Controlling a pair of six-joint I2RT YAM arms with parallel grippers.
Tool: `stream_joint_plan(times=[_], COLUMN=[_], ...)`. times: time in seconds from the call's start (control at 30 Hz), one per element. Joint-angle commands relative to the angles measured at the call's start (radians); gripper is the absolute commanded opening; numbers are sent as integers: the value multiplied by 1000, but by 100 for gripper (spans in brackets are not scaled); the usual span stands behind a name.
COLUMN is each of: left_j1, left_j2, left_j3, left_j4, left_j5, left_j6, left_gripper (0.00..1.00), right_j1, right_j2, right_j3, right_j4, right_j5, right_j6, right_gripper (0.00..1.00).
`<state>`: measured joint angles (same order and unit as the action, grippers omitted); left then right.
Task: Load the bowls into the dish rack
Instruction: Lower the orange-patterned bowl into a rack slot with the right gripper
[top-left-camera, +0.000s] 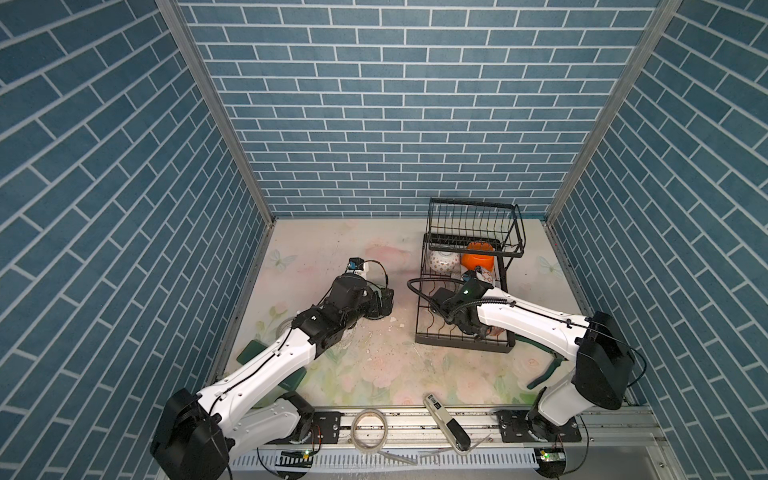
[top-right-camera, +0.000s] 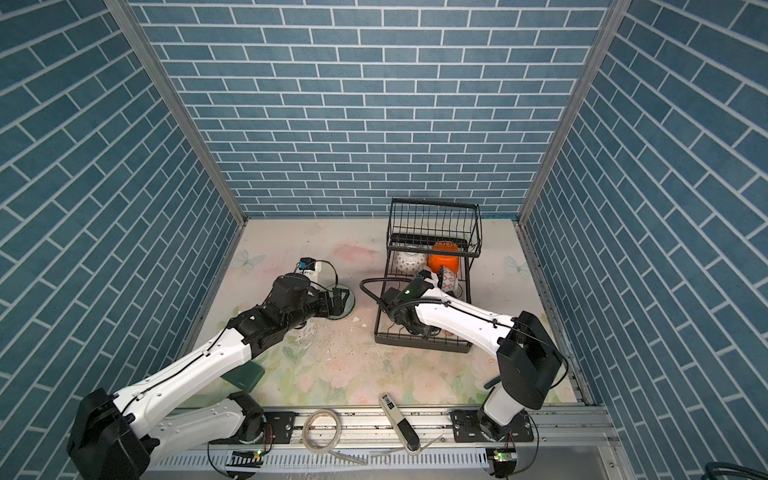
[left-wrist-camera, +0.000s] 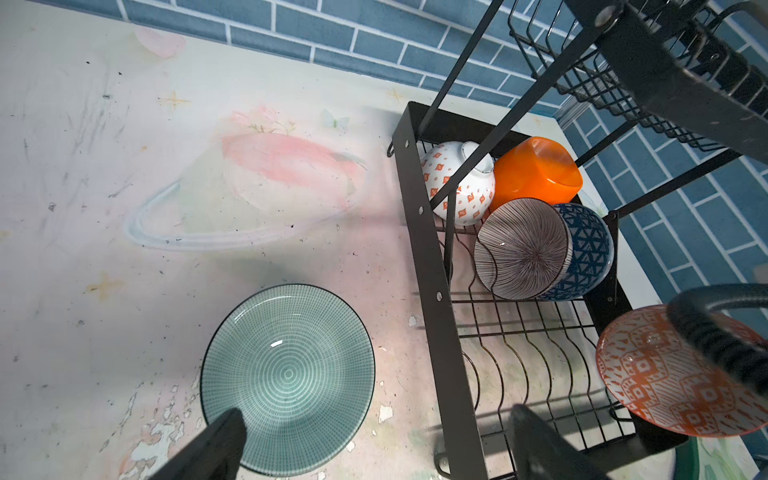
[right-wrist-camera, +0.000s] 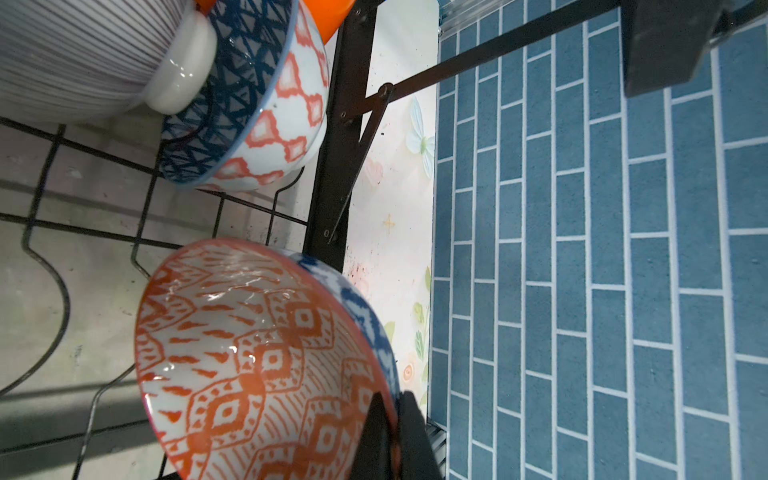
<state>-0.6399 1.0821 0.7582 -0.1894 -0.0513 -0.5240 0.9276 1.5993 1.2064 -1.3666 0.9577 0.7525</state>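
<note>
Nearest my camera, a tape ring (top-left-camera: 370, 428) lies on the front rail. Past it, my right gripper (right-wrist-camera: 392, 415) is pressed together on the rim of an orange-patterned bowl (right-wrist-camera: 257, 357), blue outside. It holds the bowl tipped on edge over the near end of the dish rack (top-left-camera: 463, 345) — above the lower tier's curved wires, though I cannot tell whether it touches them. Left of the rack, my left gripper (left-wrist-camera: 376, 411) hangs spread wide above a pale green bowl (left-wrist-camera: 286, 374), which sits upright on the table (left-wrist-camera: 124, 208) beside the rack but apart from it. Farther back on the lower tier, a striped bowl (left-wrist-camera: 519, 249) stands on edge, its foot nested in a blue-lined bowl (left-wrist-camera: 590, 249). Behind them a white bowl (left-wrist-camera: 461, 187) with orange diamonds and the orange plastic bowl (left-wrist-camera: 536, 170) touch — both tipped bottom-up. The raised upper basket (top-left-camera: 473, 224) stands over the far end.
</note>
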Motion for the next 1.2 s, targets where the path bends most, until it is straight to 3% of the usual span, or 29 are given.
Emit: stream_joint_plan(times=[0.0,0.57,1.17], left_j1=[2,13,32], left_j2=[-14,-21,-22], left_j3=[-7,-22,-35], left_j4=[-7,-6,-6], left_j5=[-22,-34,-25], left_j6=[10,20,25], left_gripper=[100,100,100], right_j1=[-10,-22,-22], right_j2=[20,161,297], right_j3=[-11,38,96], right_j4=[-48,-133,-49], right_j5=[55,108,115], right_j6=[76,144,79], right_gripper=[0,0,0])
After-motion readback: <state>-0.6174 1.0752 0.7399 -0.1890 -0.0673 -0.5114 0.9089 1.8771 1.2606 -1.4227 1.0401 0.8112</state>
